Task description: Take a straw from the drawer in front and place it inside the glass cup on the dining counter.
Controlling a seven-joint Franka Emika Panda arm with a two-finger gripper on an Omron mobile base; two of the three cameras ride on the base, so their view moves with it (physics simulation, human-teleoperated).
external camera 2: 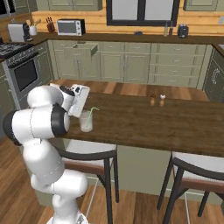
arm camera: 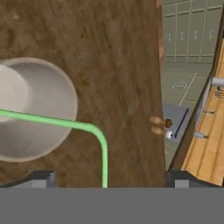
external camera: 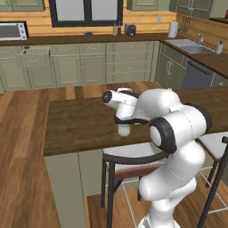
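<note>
Light-green thin straw (arm camera: 65, 124) rested inside the pale translucent glass cup (external camera 2: 85, 121) on the dark-brown wood surface (external camera 2: 144, 120), left of centre; the gripper (arm camera: 107, 177) above stood wide open, holding nothing.

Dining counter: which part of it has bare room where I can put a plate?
The dark-brown wood dining counter is bare between the pale glass cup holding the green straw and the two small shakers, and right of them. Around the cup is crowded by the gripper.
</note>
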